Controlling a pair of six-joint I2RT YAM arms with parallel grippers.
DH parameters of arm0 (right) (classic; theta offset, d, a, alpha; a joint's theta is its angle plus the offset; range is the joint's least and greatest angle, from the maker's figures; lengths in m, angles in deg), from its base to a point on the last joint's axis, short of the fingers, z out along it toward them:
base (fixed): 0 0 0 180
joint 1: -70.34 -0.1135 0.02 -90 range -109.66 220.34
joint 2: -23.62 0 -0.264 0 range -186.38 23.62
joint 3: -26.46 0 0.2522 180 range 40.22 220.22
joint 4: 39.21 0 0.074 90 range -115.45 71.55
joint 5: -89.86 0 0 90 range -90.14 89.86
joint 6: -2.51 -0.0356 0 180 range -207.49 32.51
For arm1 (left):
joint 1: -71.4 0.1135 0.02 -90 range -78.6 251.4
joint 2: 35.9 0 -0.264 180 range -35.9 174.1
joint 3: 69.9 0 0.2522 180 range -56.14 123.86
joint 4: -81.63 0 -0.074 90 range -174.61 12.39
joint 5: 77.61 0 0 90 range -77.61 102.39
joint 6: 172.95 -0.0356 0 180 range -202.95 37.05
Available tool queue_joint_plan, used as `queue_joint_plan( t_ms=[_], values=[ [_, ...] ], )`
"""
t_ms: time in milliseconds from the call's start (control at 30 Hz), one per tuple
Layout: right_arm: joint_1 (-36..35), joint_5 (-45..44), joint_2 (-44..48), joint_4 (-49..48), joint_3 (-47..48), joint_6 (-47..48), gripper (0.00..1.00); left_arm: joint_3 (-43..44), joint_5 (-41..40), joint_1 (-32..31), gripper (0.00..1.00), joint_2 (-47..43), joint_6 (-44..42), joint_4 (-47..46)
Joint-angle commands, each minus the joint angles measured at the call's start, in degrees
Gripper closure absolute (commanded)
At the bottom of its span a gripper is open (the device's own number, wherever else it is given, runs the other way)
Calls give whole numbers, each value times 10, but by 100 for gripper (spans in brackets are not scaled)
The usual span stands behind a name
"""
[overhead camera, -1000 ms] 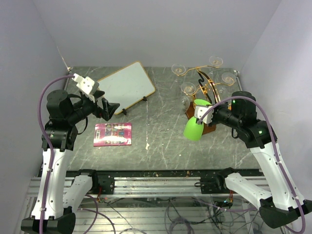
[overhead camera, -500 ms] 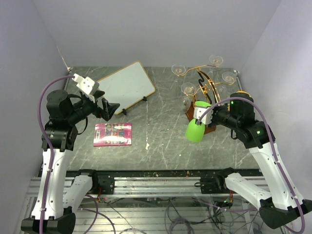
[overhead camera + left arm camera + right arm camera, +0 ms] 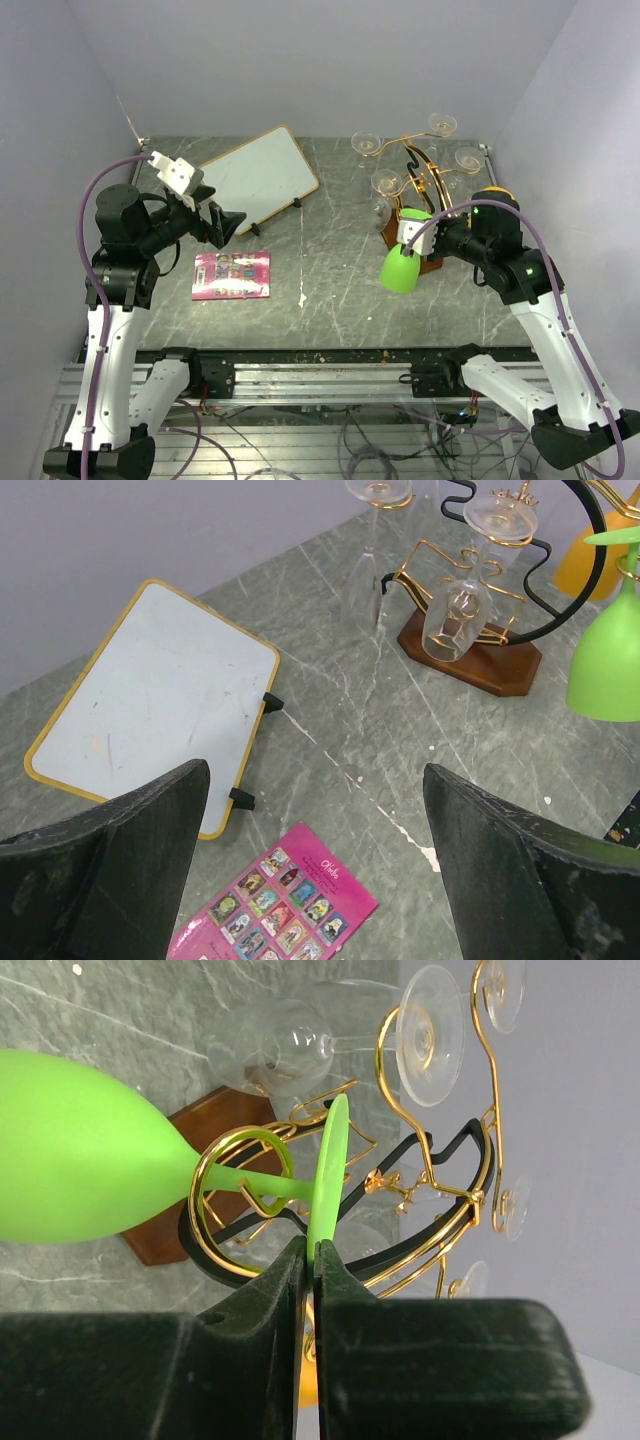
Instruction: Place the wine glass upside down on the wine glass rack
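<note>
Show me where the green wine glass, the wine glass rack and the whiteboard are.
green wine glass [image 3: 399, 270], top external view, on its bowl.
wine glass rack [image 3: 493, 670], left wrist view, on its wooden base.
whiteboard [image 3: 258, 178], top external view, middle of its white face.

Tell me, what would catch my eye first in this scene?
The bright green wine glass stands out at the right, bowl down, pinched by its foot in the right gripper. Close by it stands the curly gold wine glass rack, with clear glasses hanging upside down. On the left lie a white board and a pink card.
</note>
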Motion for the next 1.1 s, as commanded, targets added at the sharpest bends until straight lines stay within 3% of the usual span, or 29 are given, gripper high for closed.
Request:
queue_joint_plan(
  t_ms=[0,1067],
  values=[
    [6,-16,8,0,-5,6,94,-1,16,4,2,-5,-11,-5],
    [14,-16,18,10,-10,7,85,-1,23,4,2,-10,-19,4]
  ],
)
